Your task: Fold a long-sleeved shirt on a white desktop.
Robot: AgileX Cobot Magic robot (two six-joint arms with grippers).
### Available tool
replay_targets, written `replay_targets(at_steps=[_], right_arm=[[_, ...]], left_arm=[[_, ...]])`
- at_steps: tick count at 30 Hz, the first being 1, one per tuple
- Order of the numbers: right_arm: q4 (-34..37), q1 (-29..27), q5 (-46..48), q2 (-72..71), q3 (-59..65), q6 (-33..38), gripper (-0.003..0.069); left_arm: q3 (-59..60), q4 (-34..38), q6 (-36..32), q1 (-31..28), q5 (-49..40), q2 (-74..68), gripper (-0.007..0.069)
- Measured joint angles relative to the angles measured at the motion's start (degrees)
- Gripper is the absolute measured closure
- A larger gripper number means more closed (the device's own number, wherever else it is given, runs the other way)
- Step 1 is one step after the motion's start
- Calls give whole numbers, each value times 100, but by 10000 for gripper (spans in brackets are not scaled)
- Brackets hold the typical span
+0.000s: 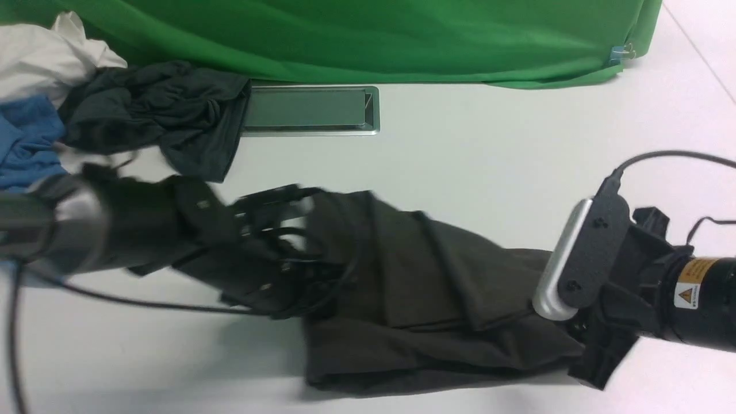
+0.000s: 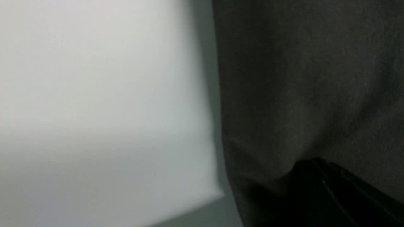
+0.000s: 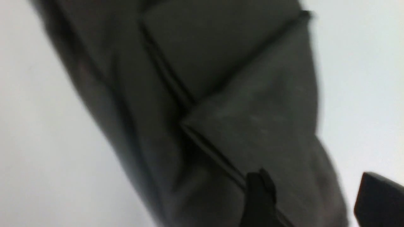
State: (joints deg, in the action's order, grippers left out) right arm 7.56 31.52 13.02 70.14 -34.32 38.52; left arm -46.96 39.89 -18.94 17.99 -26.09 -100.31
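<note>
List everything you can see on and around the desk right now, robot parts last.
long-sleeved shirt: one, dark brownish-black, partly folded, mid-desk between the arms
white desktop: one, white, under everything
hatch: one, metal-framed, set in the desktop near the backdrop
backdrop: one, green cloth, along the far side
charcoal garment: one, dark, crumpled, far left, reaching the hatch's left end
blue garment: one, blue, far left edge
white garment: one, white, far-left corner
left gripper: one, black, blurred, shut on the shirt's left edge
right gripper: one, black, open, over the shirt's right end
</note>
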Motion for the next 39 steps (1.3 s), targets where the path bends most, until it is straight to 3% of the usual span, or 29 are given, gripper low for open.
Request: replay_targets(at_steps=[2,8,10,17,24,37,39], right_arm=[[0,137,-221,72,0,7,208],[0,859,-478,1026,-170,214,18],[-6,875,-551,1297,-225,231,13],[-6,910,-1139,2177,-571,234,99],[-6,911,-1688,2652,-841,184,109],[-6,916,-1722,2844,-879,612,112],[-6,916,-1763,2855,-879,647,155]], left_arm=[[69,-57,-72,-83,1,91,603],[191,-324,-359,-191,-20,341,603],[211,-381,-426,-212,-55,390,603],[268,-491,-675,-219,-145,487,604],[268,-491,-681,-219,-151,492,604],[269,-491,-765,-219,-122,492,604],[274,-491,-765,-219,-113,492,604]])
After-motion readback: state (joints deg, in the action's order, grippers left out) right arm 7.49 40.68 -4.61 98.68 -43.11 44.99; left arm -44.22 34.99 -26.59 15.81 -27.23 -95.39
